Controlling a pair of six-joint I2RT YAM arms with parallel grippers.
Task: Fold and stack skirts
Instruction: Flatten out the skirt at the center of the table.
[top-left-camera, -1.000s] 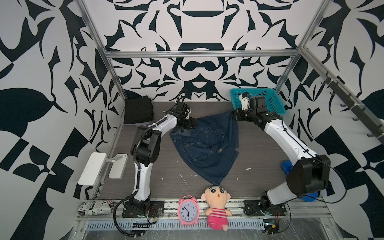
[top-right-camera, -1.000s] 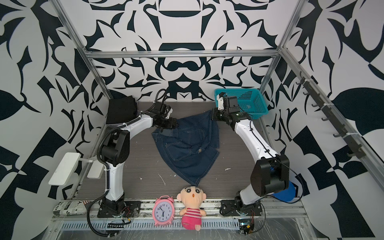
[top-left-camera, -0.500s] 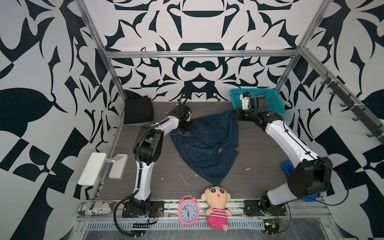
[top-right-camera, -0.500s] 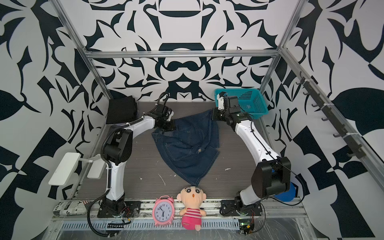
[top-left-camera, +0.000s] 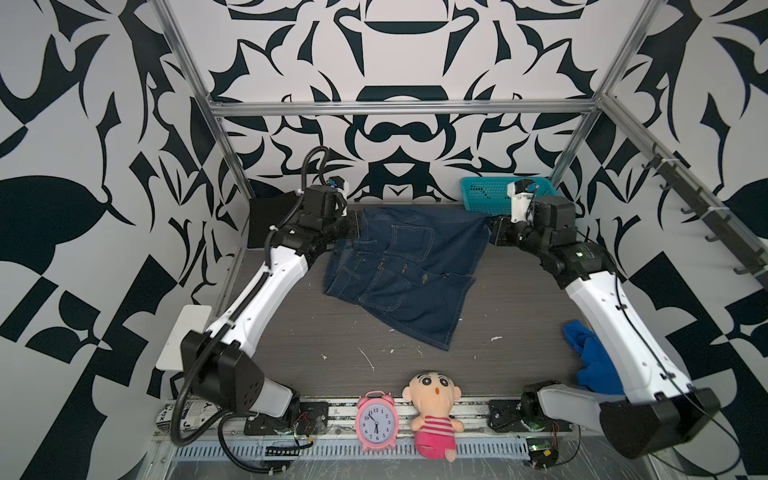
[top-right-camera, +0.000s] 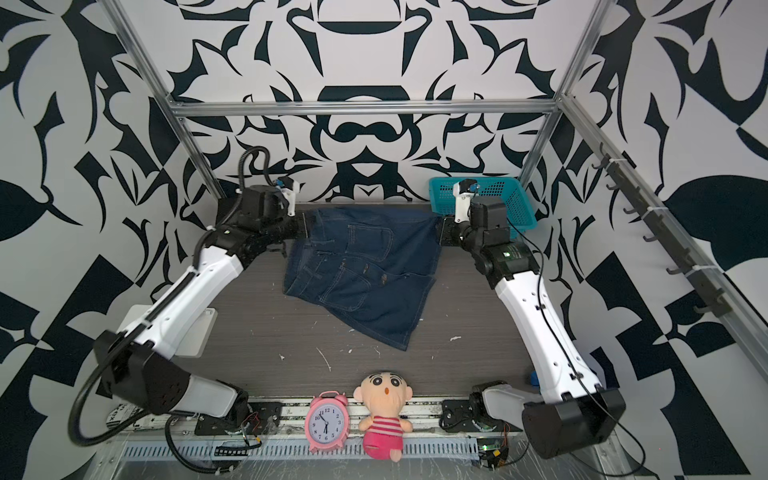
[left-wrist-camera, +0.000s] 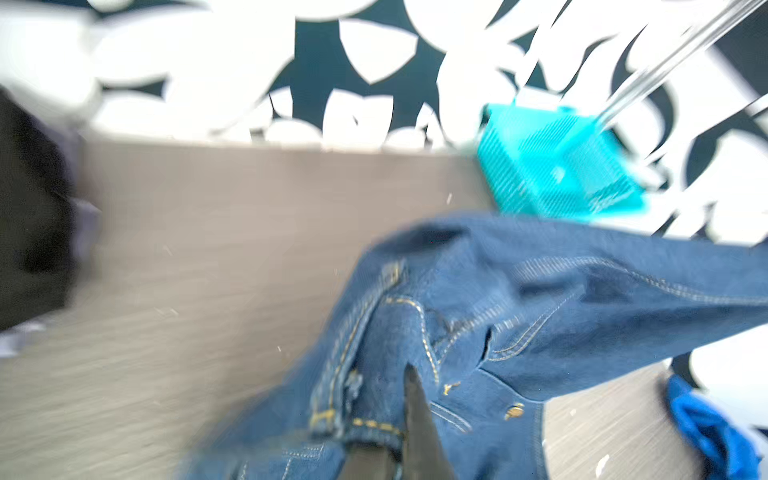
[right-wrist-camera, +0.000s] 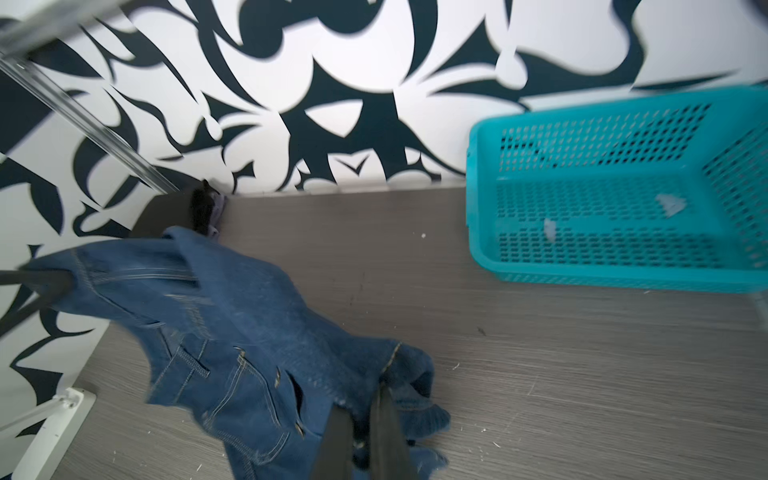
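In both top views the denim skirt (top-left-camera: 407, 266) hangs stretched between the two arms at the back of the surface (top-left-camera: 332, 332), on the side of the teal mesh basket (top-left-camera: 482, 193) that faces the opposite back corner. The right end effector (top-left-camera: 490, 230) sits just in front of the basket, clenched on one upper corner of the skirt. The left end effector (top-left-camera: 357, 222) is well apart from the basket and is clenched on the other upper corner. The skirt's top edge is raised and its lower part drapes onto the surface, nearer the front than the basket. A folded black skirt (top-left-camera: 262, 220) lies in the back corner opposite the basket. A royal-blue cloth (top-left-camera: 590, 361) lies well in front of the basket, partly behind the right arm.

The left wrist view is blurred. There the left end effector (left-wrist-camera: 395, 436) is closed on denim near the waistband stitching. The basket (left-wrist-camera: 552, 166) lies beyond the skirt.

In the right wrist view the right end effector (right-wrist-camera: 363, 424) pinches a stitched edge of the skirt (right-wrist-camera: 249, 332). The basket (right-wrist-camera: 482, 187) is close by. Across the surface from the basket, a sliver of lavender cloth (right-wrist-camera: 219, 208) shows beside the black skirt (right-wrist-camera: 201, 208)
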